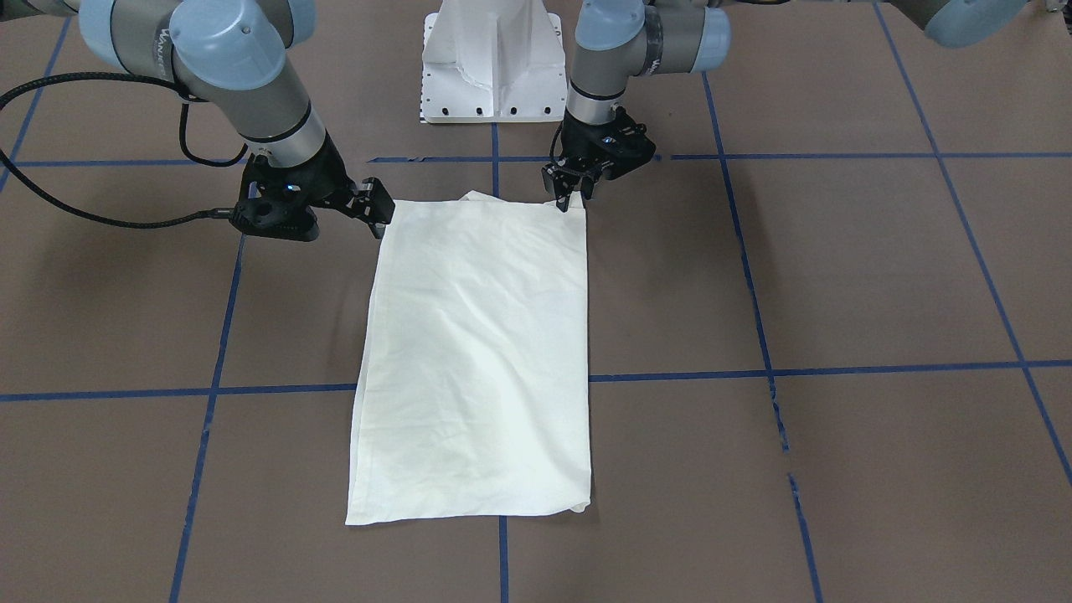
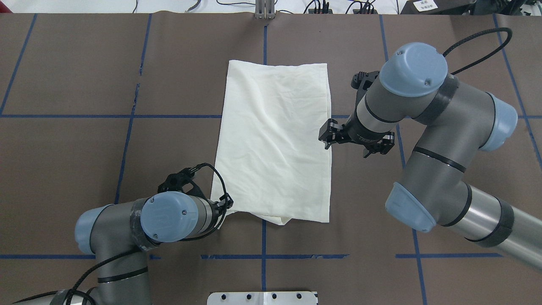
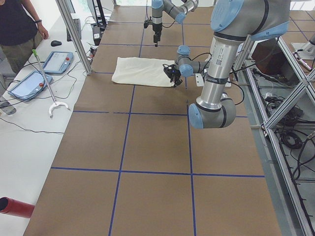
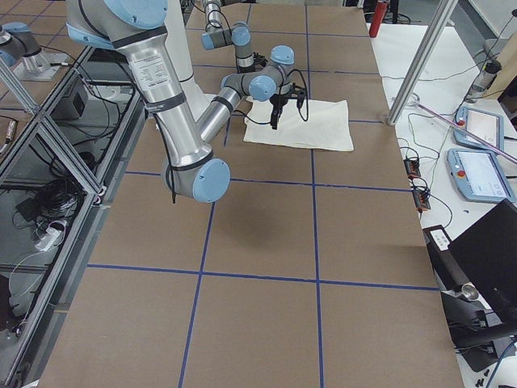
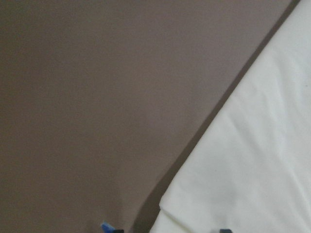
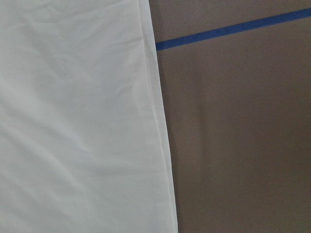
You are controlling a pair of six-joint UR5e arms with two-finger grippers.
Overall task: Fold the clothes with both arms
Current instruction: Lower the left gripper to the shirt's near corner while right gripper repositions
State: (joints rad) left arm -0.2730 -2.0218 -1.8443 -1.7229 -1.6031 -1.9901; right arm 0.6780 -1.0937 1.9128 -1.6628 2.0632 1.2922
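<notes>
Shirt point(image 2: 273, 140) lies folded flat on the table point(image 2: 84, 169); your left gripper point(image 2: 226, 202) sits spread at its 7 o'clock corner, right gripper point(image 2: 327, 137) released at 3 o'clock. Catch only the top layer and the fold may skew

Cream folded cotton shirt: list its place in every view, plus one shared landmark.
Exterior front-facing: cream folded cotton shirt, centre.
Overhead exterior: centre, just above middle.
Exterior left: upper middle, small.
Exterior right: upper middle, small.
Left wrist: right side, a corner low.
Right wrist: left half.
Landmark: blue tape line running under the shirt; not clear in the left wrist view.
</notes>
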